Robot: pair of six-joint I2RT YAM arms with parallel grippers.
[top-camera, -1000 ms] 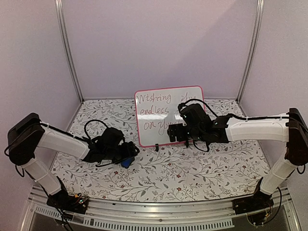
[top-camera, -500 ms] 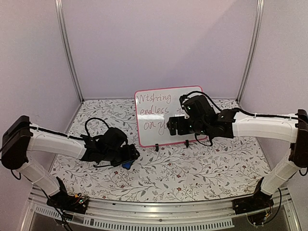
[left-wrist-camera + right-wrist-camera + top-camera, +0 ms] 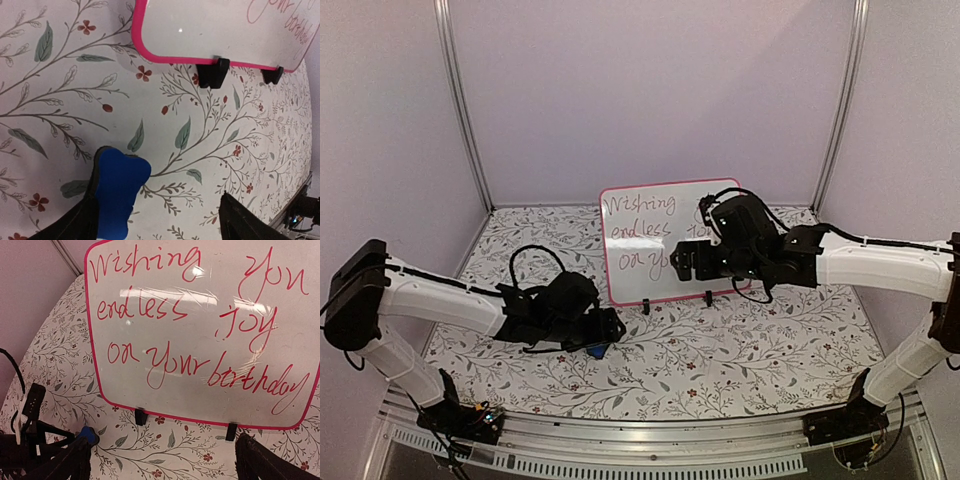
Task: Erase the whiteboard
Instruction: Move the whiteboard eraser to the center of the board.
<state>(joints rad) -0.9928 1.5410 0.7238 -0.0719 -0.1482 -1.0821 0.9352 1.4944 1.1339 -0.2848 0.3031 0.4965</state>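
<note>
One whiteboard (image 3: 640, 250), pink-red framed, stood near upright toward the back middle of the floral bench (image 3: 720, 350). Propped on two black clip feet (image 3: 212, 74) under its lower edge. Long axis ran left to right, written face turned toward the arms. Carried three lines of red handwriting: "Wishing you", "endless joy", "on your birthday".

One blue eraser (image 3: 120, 190) lay on the bench in front of the board's lower left corner, apart from the frame. Pressed against one of the left fingers (image 3: 75, 225), with the other finger well apart from it; spread wide, not clamped.

Two arms reached in. Left arm (image 3: 440, 300) stretched low over the bench. Right arm (image 3: 880, 265) hung in front of the board's right half, hiding the ends of the lines in the top view. Right fingers (image 3: 260, 460) spread fully apart just before the board, with nothing between them.
</note>
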